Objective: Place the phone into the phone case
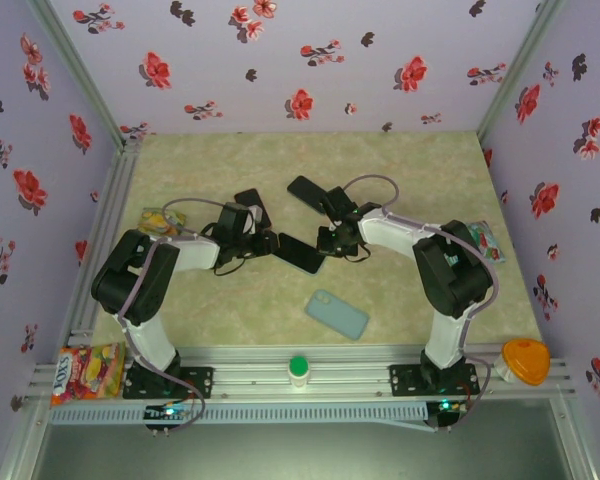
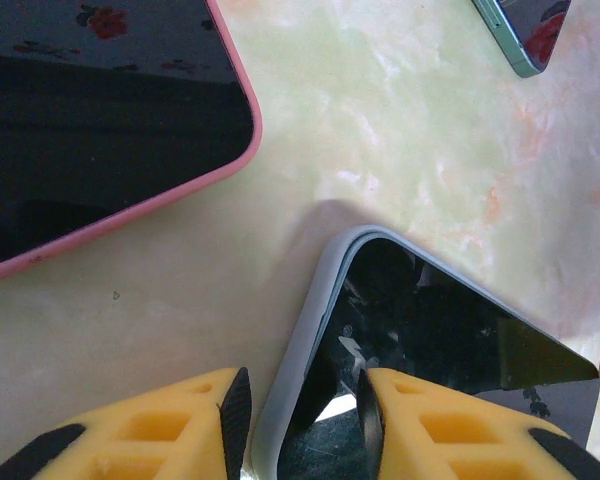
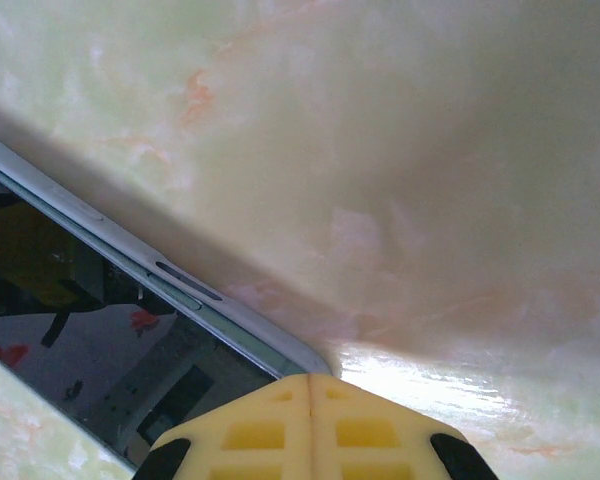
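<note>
Left gripper point(image 2: 300, 400): the jaws are part-way apart over the edge of the phone point(image 2: 430, 330). One black pad point(image 2: 237, 415) sits outside its grey rim and the other is over the glass. The phone's rounded corner points away from the fingertips, with a shadow on the table point(image 2: 380, 130) beside that corner, and its dark screen runs off to the gripper's right.

Ahead of the left gripper and to its left lies a second handset in a pink case point(image 2: 90, 120), flat on the table and apart from the phone. Far ahead to the right is the corner of a teal-edged handset point(image 2: 525, 30).

Right gripper point(image 3: 310, 380): the yellow fingers are pressed together with nothing between them. Their tips sit at the phone's silver rim, just past its side buttons (whether they touch it or stop just short, I cannot tell). The phone's glass extends to this gripper's left, and bare marbled table lies ahead and to the right.

From above, the phone lies between the two grippers at mid-table. The pale blue phone case point(image 1: 337, 314) lies flat and empty behind both grippers, towards the arm bases and well apart from the phone.
</note>
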You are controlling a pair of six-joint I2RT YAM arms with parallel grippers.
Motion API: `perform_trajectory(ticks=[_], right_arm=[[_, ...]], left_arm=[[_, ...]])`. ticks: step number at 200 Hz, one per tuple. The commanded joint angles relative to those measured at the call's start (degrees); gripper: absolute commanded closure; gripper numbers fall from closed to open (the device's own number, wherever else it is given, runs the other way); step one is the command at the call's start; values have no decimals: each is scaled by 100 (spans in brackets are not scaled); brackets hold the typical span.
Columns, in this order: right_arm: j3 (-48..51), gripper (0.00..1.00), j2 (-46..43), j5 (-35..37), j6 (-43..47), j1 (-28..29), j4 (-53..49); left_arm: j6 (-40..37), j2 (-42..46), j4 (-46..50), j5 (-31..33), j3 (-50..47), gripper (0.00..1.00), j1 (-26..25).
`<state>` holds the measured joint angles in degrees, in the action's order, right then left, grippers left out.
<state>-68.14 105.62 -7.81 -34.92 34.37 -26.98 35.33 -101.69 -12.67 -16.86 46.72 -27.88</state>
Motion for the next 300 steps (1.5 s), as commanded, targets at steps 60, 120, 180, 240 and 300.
perform_trajectory(ticks=[60,120,180,240,300], right_arm=[[-49,100,-28,-12,44,-38,-52],[-53,100,-221,8,24,-40,-77],[-25,100,-223,-1,10,26,-92],[52,100,-71,-55,-37,61,-4],[139,100,35,-66,-68,83,57]], left_arm=[[-142,163,80,95,-58,62,-25],[-123,168,44,98,-84,62,-32],[-108,176,35,102,-99,62,-30],[-106,178,35,104,-108,62,-29],[-106,176,27,108,-105,62,-27]])
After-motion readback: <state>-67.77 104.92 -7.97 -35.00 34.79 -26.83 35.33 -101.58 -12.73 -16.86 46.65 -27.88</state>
